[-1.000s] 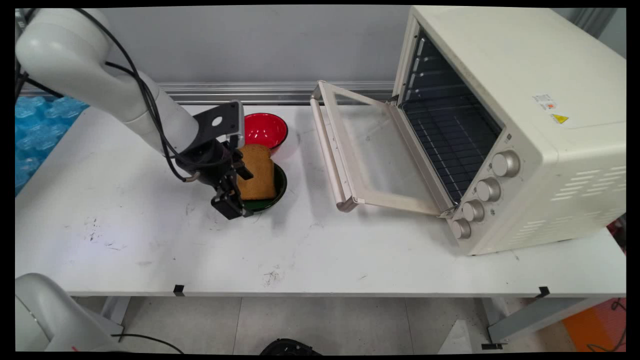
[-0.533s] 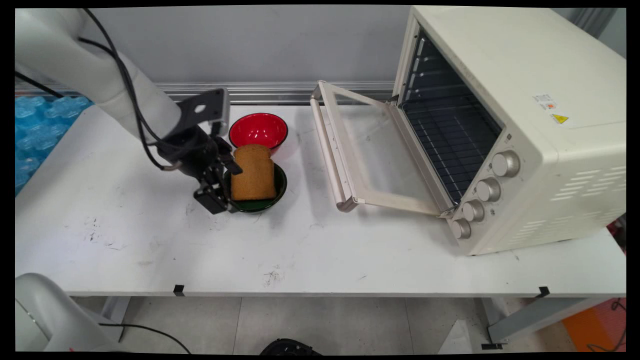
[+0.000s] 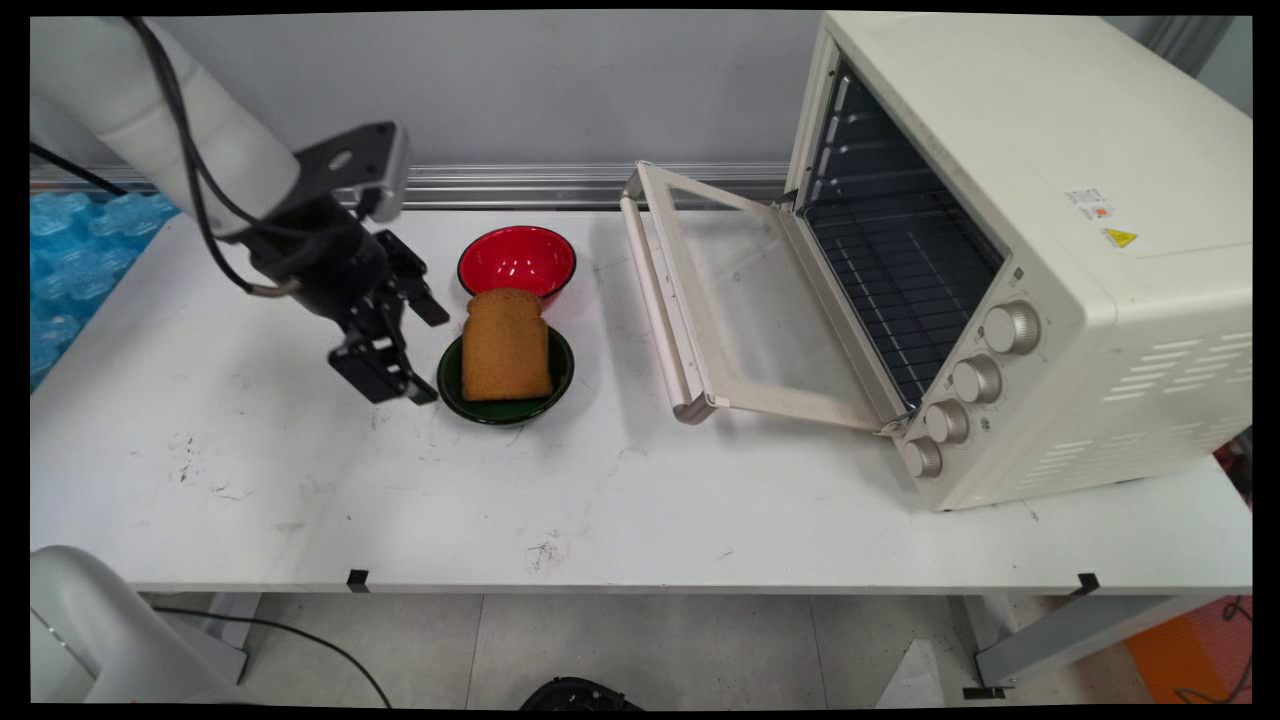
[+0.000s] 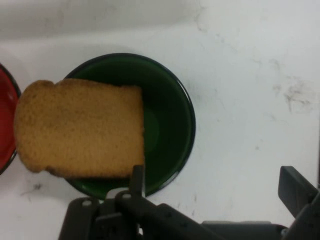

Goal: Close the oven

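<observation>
Main view | gripper (image 3: 405,350) spread wide, empty | just beside green bowl (image 3: 552,385) holding toast (image 3: 506,345)

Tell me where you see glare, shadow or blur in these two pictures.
Main view: white glare spots inside the red bowl; the open oven door throws a soft shadow on the table. Hand view: toast and green bowl slightly soft, the claw dark and unlit.
</observation>
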